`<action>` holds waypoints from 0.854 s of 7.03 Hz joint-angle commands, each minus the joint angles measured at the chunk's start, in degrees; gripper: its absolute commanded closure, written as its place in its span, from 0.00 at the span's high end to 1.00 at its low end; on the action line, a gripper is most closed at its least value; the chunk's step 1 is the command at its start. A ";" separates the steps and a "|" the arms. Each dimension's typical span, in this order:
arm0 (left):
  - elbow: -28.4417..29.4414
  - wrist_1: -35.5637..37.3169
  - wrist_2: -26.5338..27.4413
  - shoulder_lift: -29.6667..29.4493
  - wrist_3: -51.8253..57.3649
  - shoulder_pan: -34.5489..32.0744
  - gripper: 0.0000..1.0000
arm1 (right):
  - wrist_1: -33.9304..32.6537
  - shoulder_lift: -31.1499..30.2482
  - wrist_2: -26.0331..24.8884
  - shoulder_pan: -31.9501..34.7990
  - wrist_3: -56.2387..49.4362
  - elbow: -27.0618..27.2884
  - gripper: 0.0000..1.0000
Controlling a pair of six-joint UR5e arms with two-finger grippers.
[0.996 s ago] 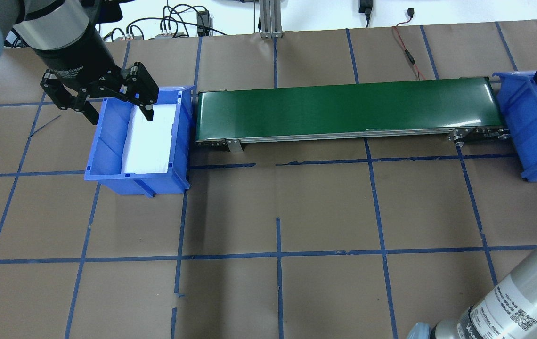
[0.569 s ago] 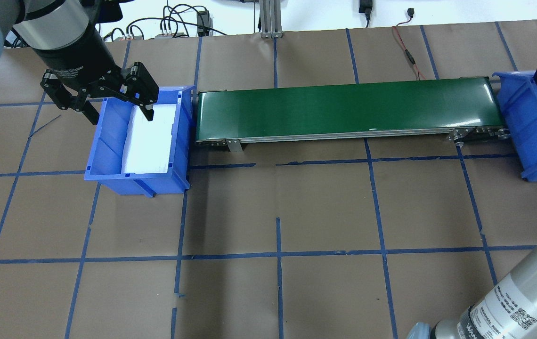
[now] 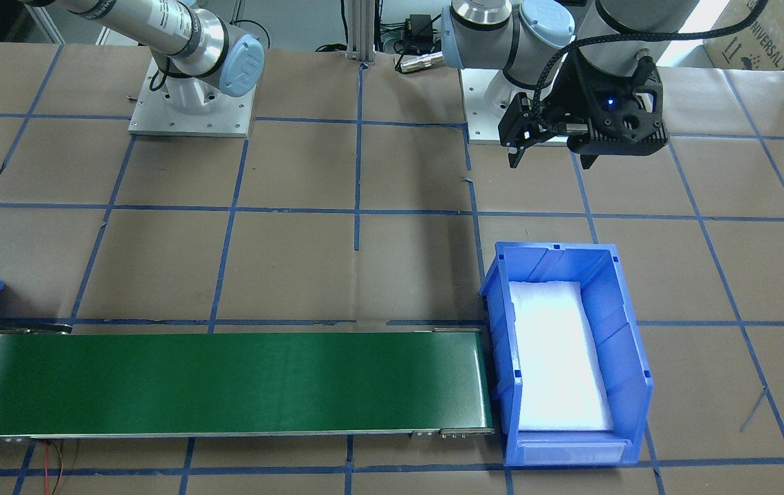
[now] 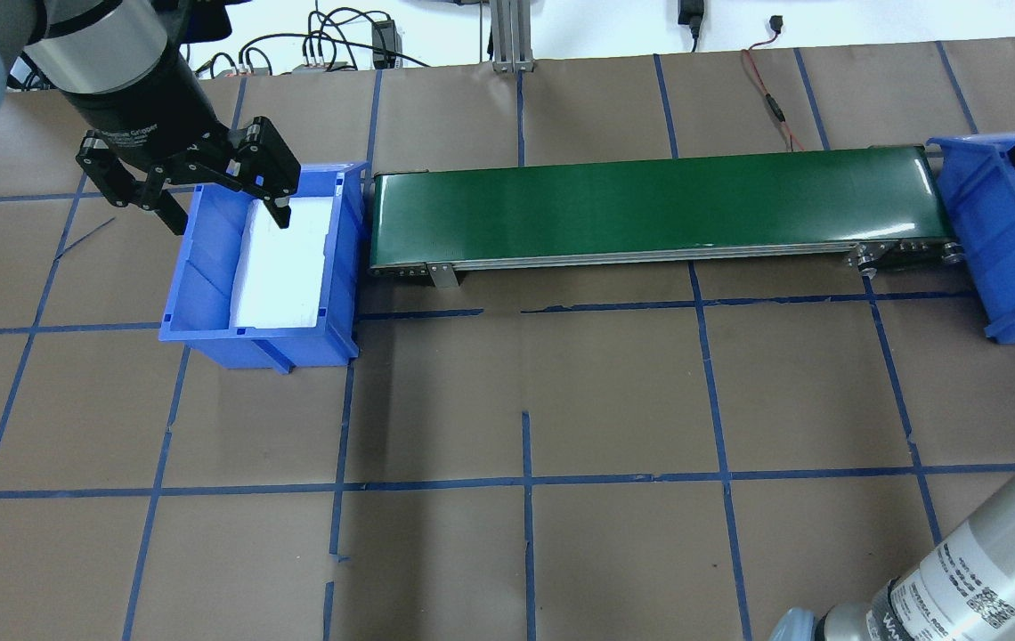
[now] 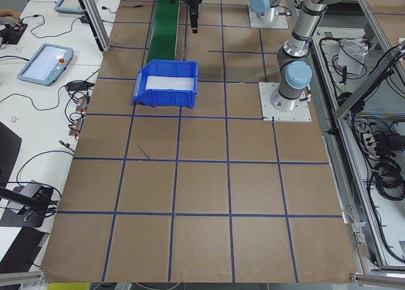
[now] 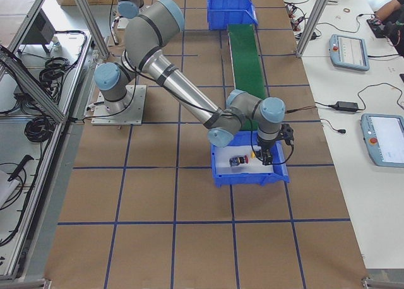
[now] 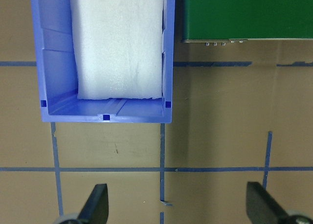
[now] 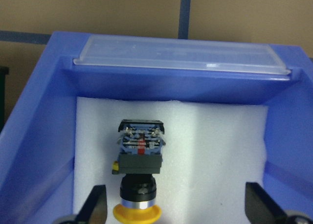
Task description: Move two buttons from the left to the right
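On the worktop (image 4: pixel 525 392), the left-edge bin (image 4: pixel 205 294) holds only foam. My left gripper (image 4: pixel 227 218), near it, and my right gripper (image 8: pixel 177 207), over the right-edge bin (image 8: pixel 181 87), are spread wide and empty. The yellow button (image 8: pixel 140 170) and red button (image 6: pixel 237 161) lie in that right-edge bin, so delivery looks finished; next, lift straight clear.

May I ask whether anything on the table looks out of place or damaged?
Nothing stands out: the yellow button lies on its side on the foam in the right bin, the red button beside it.
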 commanded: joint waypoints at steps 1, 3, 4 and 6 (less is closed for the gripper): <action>0.01 0.00 0.00 0.00 0.00 0.00 1.00 | 5.00 -8.24 -3.01 -0.14 -1.26 1.07 1.00; 0.01 0.00 0.00 0.00 0.00 0.00 1.00 | 17.28 -16.07 -2.84 -0.14 0.13 2.13 1.00; 0.01 0.00 0.00 0.00 0.00 0.00 1.00 | 20.48 -18.98 -2.40 0.47 4.06 3.62 1.00; 0.01 0.00 0.00 0.00 0.00 0.00 1.00 | 24.80 -24.17 -1.61 5.18 12.06 7.48 1.00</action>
